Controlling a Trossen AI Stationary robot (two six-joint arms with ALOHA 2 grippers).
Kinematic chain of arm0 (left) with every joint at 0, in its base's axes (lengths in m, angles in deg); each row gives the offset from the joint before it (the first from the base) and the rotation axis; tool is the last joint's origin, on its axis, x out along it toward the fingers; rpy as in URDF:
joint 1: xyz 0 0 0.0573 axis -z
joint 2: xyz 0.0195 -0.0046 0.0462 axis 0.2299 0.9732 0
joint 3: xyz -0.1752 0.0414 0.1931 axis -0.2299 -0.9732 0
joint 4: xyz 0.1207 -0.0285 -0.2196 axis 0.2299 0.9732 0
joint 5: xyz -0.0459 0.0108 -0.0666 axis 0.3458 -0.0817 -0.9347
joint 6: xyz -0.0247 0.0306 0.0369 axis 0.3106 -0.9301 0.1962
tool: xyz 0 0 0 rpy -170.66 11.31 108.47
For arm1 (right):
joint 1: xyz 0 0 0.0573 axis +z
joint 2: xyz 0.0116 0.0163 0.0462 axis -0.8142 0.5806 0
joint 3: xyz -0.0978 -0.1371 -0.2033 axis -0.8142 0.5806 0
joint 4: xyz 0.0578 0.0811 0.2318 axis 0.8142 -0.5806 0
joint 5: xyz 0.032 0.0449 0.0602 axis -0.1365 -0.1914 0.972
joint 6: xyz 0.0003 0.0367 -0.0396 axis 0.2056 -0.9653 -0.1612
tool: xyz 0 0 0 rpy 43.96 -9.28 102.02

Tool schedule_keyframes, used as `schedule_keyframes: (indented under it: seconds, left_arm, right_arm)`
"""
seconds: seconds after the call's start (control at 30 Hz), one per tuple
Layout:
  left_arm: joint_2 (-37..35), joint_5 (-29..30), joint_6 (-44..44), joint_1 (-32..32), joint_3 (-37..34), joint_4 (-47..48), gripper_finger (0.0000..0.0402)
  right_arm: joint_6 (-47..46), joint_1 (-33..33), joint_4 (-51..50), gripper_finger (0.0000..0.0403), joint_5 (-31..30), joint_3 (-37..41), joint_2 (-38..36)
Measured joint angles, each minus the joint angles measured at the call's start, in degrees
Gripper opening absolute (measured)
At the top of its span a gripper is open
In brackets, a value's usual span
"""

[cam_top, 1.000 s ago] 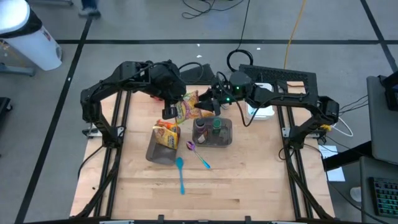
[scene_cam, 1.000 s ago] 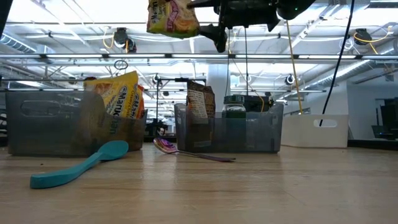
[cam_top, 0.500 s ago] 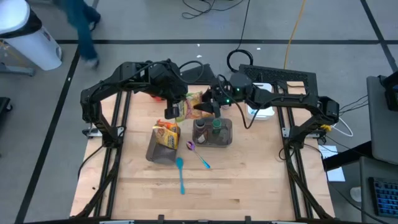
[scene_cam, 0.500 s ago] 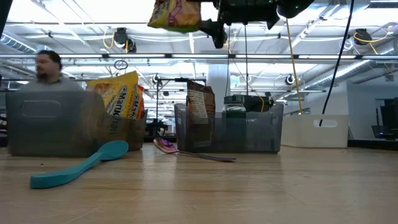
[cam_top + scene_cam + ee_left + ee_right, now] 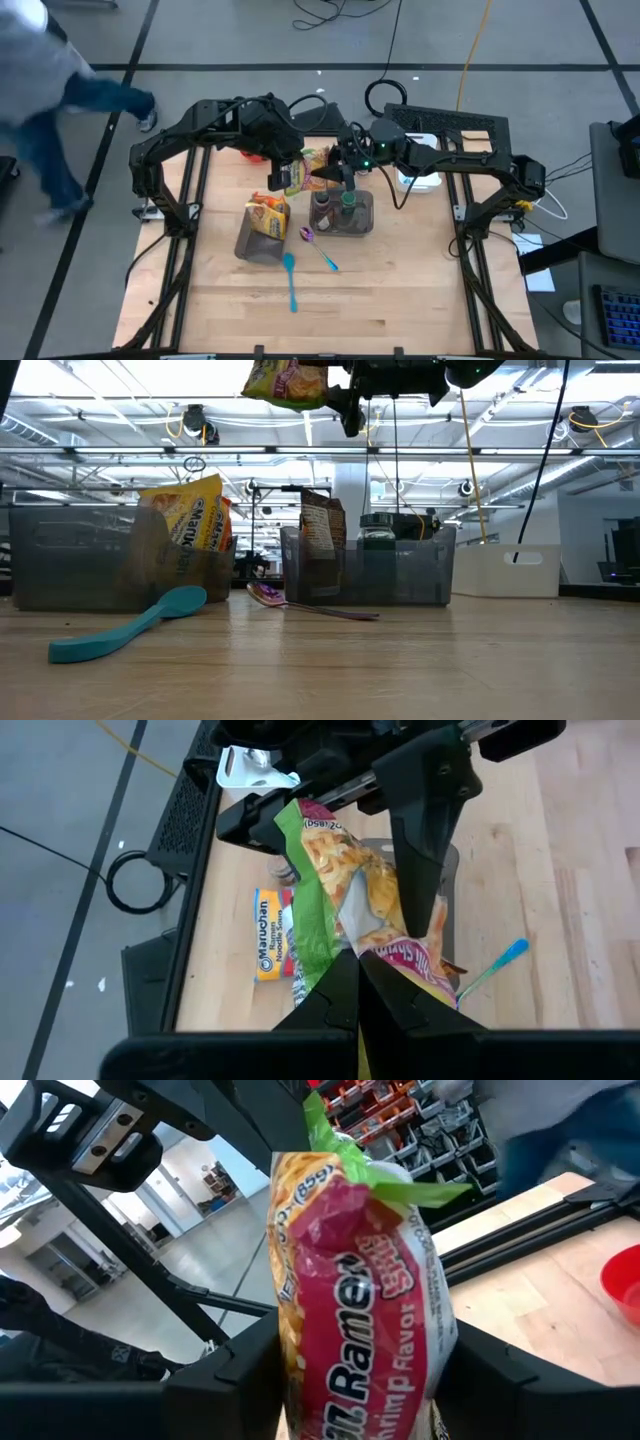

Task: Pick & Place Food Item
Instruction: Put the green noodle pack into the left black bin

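Held aloft upper centre for an apparent handover: ramen packet (image 5: 303, 168) pinched in closed left fingers (image 5: 357, 982), flanked by open right fingers (image 5: 232, 1370), above desk (image 5: 400, 290) bins.

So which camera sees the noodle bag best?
The right wrist view: the ramen packet fills it, label readable. The left wrist view shows it crumpled; the high view shows it small between both arms; the low view catches it at the top.

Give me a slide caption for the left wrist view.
Left gripper holds a ramen packet between the right gripper's fingers.
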Motion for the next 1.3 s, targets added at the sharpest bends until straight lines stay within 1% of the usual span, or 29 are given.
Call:
schedule_keyframes:
  seconds: [0.1,0.2,0.47,0.67,0.83,0.93,1.2,1.3]
  left_arm:
    - [0.0,0.0,0.2,0.0,0.0,0.1,0.0001]
    - [0.0,0.0,0.2,0.0,0.0,0.2,0.0001]
    - [0.0,0.0,1.1,0.0,0.0,0.2,0.0004]
    - [0.0,0.0,0.8,-0.1,0.0,0.2,0.0006]
    - [0.0,0.0,-0.5,-0.2,0.0,0.2,0.0012]
    - [0.0,0.1,-0.5,-0.2,0.0,0.2,0.0033]
    - [0.0,0.2,-0.5,-0.2,0.0,0.0,0.0125]
    - [-0.4,0.2,-0.4,-0.2,0.0,-0.7,0.0152]
  right_arm:
    - [0.0,0.0,0.0,0.0176,0.0,0.0,0.0]
    - [0.0,0.0,0.0,0.0169,0.0,0.0,0.0]
    - [0.0,0.0,0.0,0.0177,0.0,0.0,0.0]
    - [0.0,0.0,0.0,0.0165,0.0,0.0,0.0]
    - [0.0,0.0,0.0,0.0166,0.0,0.0,0.0]
    - [0.2,0.0,0.0,0.0166,0.1,0.0,0.0]
    - [0.5,0.0,0.0,0.0163,0.3,0.0,0.0]
    - [0.7,0.0,0.0,0.0163,0.3,0.0,0.0]
